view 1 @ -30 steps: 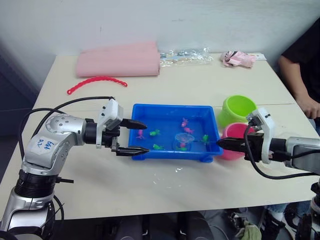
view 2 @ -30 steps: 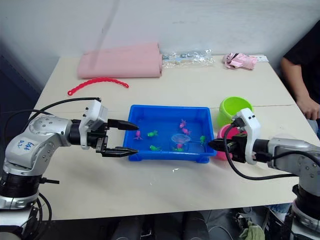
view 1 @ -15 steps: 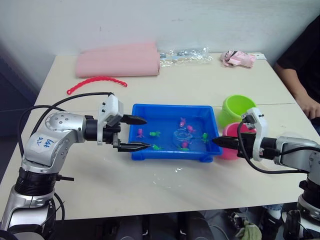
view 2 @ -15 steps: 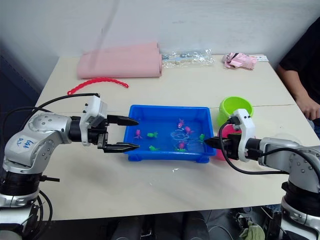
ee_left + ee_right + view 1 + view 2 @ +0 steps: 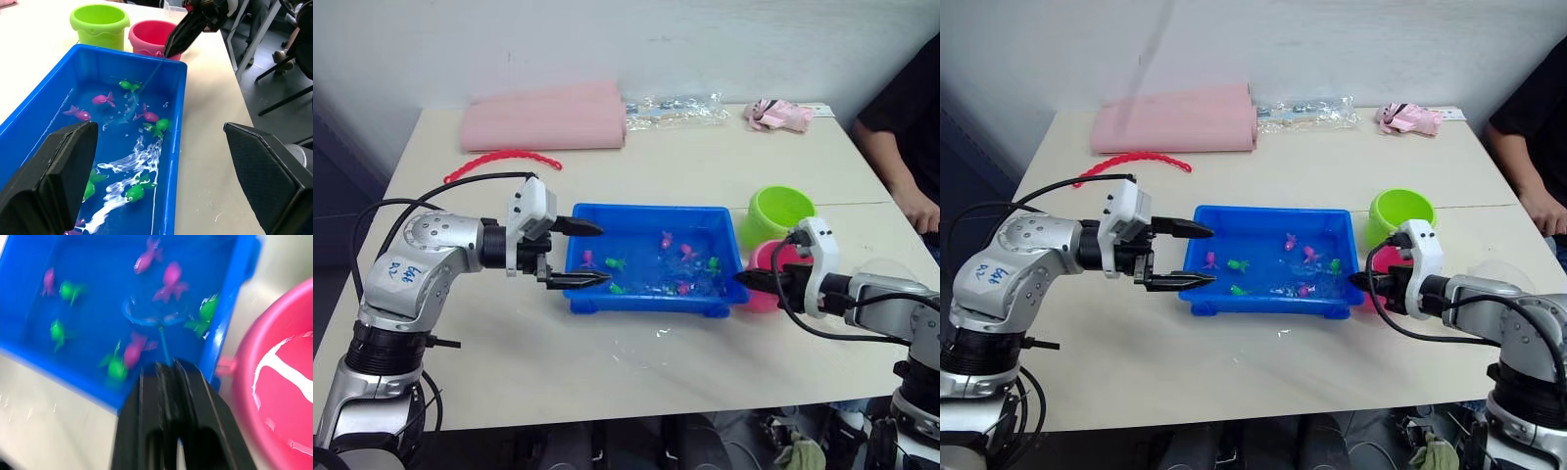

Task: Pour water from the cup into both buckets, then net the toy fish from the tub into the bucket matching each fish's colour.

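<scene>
Two grippers flank the tub [image 5: 651, 300], so I place everything by it. My left gripper [image 5: 590, 254] hovers at the tub's left end, just over the rim, its two black fingers [image 5: 49, 181] spread wide with nothing between them; one finger reaches over the water, the other lies along the near-left corner.

Inside the tub the water is rippled and the toy fish [image 5: 103, 99] are scattered across it, pink ones and green ones mixed, most of them in the right half. The net [image 5: 146, 316] sits among them in that right half, its blue ring hoop down in the water near a pink fish, its thin handle running back toward the tub's right wall.

My right gripper [image 5: 745, 280] is at the tub's right end, fingertips just outside the rim, fingers pinched together on the net's handle.

Just beyond the tub's right end stand the buckets: the pink bucket [image 5: 151, 36] touching or nearly touching the tub's near-right corner, partly behind my right gripper, and the lime green bucket [image 5: 778, 213] just behind it, beside the tub's far-right corner. Both stand upright.
</scene>
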Controlling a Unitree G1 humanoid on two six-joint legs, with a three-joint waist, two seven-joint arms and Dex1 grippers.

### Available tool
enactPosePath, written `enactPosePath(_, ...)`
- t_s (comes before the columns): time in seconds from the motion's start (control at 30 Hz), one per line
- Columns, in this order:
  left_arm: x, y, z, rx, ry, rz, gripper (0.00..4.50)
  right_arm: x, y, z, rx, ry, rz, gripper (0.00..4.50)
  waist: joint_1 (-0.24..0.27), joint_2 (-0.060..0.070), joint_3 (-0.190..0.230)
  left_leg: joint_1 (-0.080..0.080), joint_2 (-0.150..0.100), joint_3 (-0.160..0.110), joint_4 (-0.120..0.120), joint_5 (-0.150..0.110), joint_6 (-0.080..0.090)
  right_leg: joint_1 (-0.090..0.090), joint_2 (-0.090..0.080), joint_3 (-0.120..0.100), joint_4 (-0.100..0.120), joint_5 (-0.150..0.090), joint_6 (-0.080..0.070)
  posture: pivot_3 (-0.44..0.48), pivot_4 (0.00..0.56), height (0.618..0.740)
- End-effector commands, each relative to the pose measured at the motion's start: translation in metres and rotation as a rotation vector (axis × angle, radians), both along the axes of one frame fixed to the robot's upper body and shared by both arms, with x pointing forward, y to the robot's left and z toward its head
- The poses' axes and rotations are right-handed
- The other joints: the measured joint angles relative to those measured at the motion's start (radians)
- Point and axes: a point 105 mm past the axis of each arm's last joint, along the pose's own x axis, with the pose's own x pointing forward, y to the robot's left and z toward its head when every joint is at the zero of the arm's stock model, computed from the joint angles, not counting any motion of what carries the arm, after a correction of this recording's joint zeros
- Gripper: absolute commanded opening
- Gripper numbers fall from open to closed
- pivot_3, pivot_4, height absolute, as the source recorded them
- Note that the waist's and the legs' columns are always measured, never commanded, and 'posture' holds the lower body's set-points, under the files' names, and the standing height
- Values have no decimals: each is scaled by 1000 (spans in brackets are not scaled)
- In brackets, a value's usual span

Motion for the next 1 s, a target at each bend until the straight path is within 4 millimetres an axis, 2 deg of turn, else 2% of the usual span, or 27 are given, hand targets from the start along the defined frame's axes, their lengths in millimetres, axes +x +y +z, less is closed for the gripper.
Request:
enactPosePath(0.03, 0, -5, 9, -1, -53, -24, 4469, 9, -1, 14, -30, -113, -19, 0, 0, 0, 0, 0, 0, 0, 0, 0, 0, 0, 0, 0, 0, 0, 0, 0, 150, 738)
enactPosePath(0.23, 1, -8, 10, -8, -61, -30, 4469, 2, 7, 20, -155, -233, 77, 0, 2, 0, 0, 0, 0, 0, 0, 0, 0, -1, 0, 0, 0, 0, 0, 0, 150, 738)
enactPosePath(0.3, 4, -10, 9, -19, -62, -30, 4469, -2, 11, 22, -237, -299, 137, 0, 2, 0, 0, 0, 0, 1, 0, 0, 0, -1, 0, 0, -1, 0, 0, 0, 150, 738)
enactPosePath(0.43, 9, -26, 16, -112, -54, -25, 4469, -8, 9, 22, -436, -433, 188, 0, 6, 0, 0, 0, 0, 1, 0, 0, 0, 0, 0, 0, 0, 0, 0, 0, 150, 738)
enactPosePath(0.7, 21, -35, 10, -131, -8, -33, 4469, -23, 11, 28, -403, -560, 165, 0, 5, 0, 0, 0, 1, 0, 0, 1, -1, 0, 1, 0, 0, 0, 0, 0, 150, 738)
enactPosePath(0.8, 22, -40, 13, -152, 26, -63, 4469, -38, 11, 33, -375, -599, 153, 0, 11, 0, 0, 0, 1, 0, 0, 1, 0, 0, 1, 0, 0, 0, 0, 0, 150, 738)
enactPosePath(1.0, 20, -50, 11, -137, 27, -147, 4469, -74, -2, 40, -343, -615, 92, 0, 26, 0, 0, 0, 0, -1, 0, 1, 0, 1, 1, 0, -1, 0, 0, 0, 150, 738)
